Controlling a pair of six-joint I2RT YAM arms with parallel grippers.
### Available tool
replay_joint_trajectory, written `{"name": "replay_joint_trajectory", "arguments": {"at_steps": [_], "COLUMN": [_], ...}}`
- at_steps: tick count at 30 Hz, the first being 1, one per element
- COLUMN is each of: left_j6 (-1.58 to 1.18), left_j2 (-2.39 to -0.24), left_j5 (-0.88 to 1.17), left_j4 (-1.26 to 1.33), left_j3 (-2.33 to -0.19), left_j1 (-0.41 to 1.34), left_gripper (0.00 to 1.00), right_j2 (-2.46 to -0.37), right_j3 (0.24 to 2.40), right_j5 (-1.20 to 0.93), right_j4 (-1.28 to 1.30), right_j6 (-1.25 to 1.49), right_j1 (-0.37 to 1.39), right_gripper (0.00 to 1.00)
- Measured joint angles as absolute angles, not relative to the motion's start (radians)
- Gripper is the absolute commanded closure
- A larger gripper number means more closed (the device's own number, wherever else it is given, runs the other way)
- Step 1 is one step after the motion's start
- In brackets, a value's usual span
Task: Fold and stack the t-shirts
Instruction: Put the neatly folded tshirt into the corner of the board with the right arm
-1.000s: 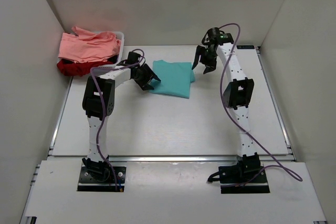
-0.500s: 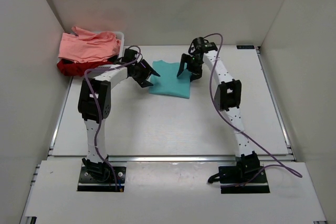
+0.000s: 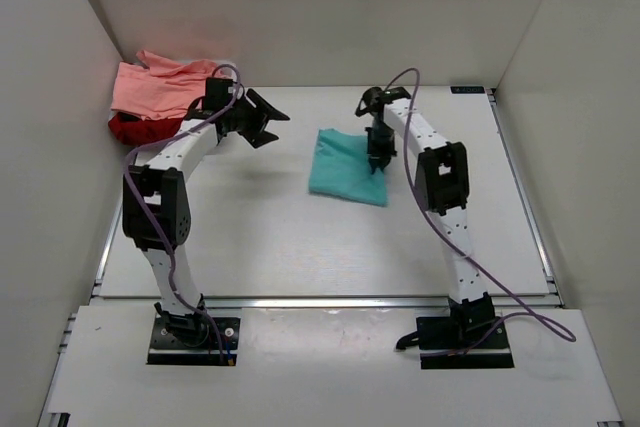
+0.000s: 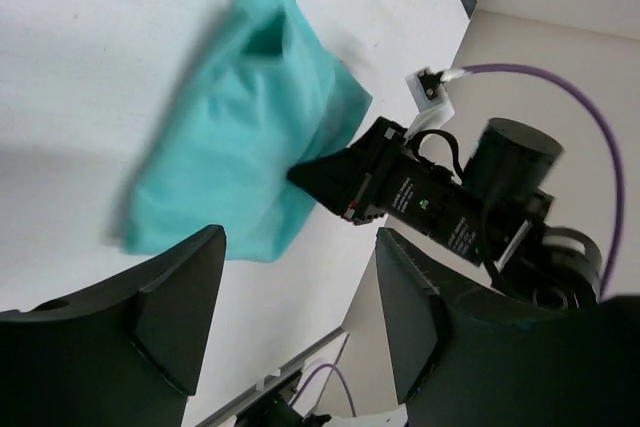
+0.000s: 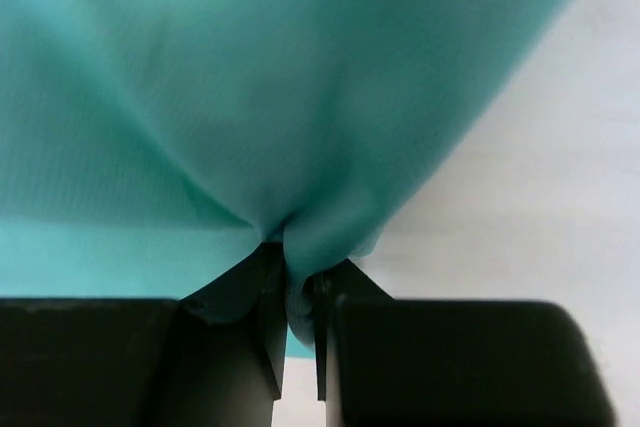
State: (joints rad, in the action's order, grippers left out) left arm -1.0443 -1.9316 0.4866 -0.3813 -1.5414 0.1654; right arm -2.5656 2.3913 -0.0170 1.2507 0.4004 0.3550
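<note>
Teal shirt [image 3: 345,165] lies on the table [image 3: 300,237], just toward 1 o'clock from its centre. It forms a compact folded packet with one corner pointing to 5 o'clock. We judge this fold finished or nearly so, although the packet sits skewed to the table edges.

Pink shirt [image 3: 160,87] sits crumpled on top of the red shirt [image 3: 128,128] at the table's 10 o'clock corner, well apart from the teal shirt. Neither shows a fold, and no stack exists yet. We therefore rate the task at about one shirt of three handled, with two folds and the stacking left.

Right gripper [image 3: 377,162] stands at the teal shirt's 3 o'clock edge, pointing steeply down. In the right wrist view its jaws are closed on a small pinch of teal cloth, which bunches upward from the grip. The right arm rises from its base at 5 o'clock and arches over toward 12 o'clock, wrist bent down onto the shirt.

Left gripper [image 3: 266,121] hovers at the teal shirt's 10 o'clock, between it and the pink shirt. Its jaws are spread wide and hold nothing. The left arm extends from its base at 7 o'clock toward 11 o'clock, with the wrist rolled sideways, so its camera looks across at the teal shirt and the right gripper.
</note>
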Motion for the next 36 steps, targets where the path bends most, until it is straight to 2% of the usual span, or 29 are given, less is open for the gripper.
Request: {"name": "replay_joint_trajectory", "arguments": {"at_steps": [5, 7, 9, 14, 21, 23, 25, 27, 30, 31, 32, 33, 34, 35, 36], "left_j6": [-1.024, -1.015, -1.002, -0.971, -0.962, -0.960, -0.957, -0.957, -0.949, -0.945, -0.940, -0.931, -0.929, -0.921, -0.914], "left_j2": [-1.858, -1.838, -1.823, -1.770, -1.705, -1.705, -1.705, -1.706, -1.710, -1.712, -1.715, -1.718, -1.721, -1.724, -1.728], "left_j5": [0.487, 0.487, 0.486, 0.479, 0.487, 0.486, 0.484, 0.484, 0.484, 0.483, 0.484, 0.483, 0.484, 0.483, 0.480], "left_j4": [-0.392, -0.401, -0.417, -0.468, -0.487, -0.487, -0.492, -0.492, -0.492, -0.492, -0.491, -0.490, -0.490, -0.490, -0.493], "left_j3": [-1.477, -1.444, -1.416, -1.351, -1.308, -1.308, -1.308, -1.308, -1.308, -1.308, -1.308, -1.308, -1.310, -1.314, -1.322], "left_j1": [0.152, 0.160, 0.175, 0.223, 0.264, 0.270, 0.275, 0.286, 0.302, 0.305, 0.308, 0.310, 0.312, 0.312, 0.312], "left_gripper": [0.28, 0.30, 0.30, 0.30, 0.31, 0.31, 0.31, 0.31, 0.30, 0.26, 0.11, 0.02, 0.01, 0.01, 0.01], "right_j2": [-2.513, -2.531, -2.589, -2.714, -2.748, -2.765, -2.787, -2.815, -2.842, -2.848, -2.851, -2.852, -2.853, -2.852, -2.849], "right_j3": [2.299, 2.342, 2.474, 2.720, 2.720, 2.719, 2.716, 2.714, 2.709, 2.709, 2.710, 2.716, 2.722, 2.733, 2.741], "right_j5": [0.109, 0.160, 0.208, 0.247, 0.284, 0.306, 0.331, 0.372, 0.459, 0.487, 0.510, 0.533, 0.548, 0.554, 0.553], "right_j4": [1.308, 1.305, 1.296, 1.119, 0.816, 0.738, 0.664, 0.599, 0.524, 0.500, 0.486, 0.474, 0.465, 0.461, 0.459], "right_j6": [0.319, 0.287, 0.258, 0.103, -0.082, -0.123, -0.175, -0.213, -0.258, -0.271, -0.278, -0.287, -0.292, -0.289, -0.279], "right_j1": [0.184, 0.093, 0.015, -0.128, -0.157, -0.157, -0.163, -0.174, -0.192, -0.199, -0.205, -0.207, -0.208, -0.212, -0.212], "right_gripper": [1.00, 1.00, 1.00, 1.00, 0.97, 0.90, 0.78, 0.70, 0.47, 0.37, 0.34, 0.30, 0.21, 0.02, 0.01]}}
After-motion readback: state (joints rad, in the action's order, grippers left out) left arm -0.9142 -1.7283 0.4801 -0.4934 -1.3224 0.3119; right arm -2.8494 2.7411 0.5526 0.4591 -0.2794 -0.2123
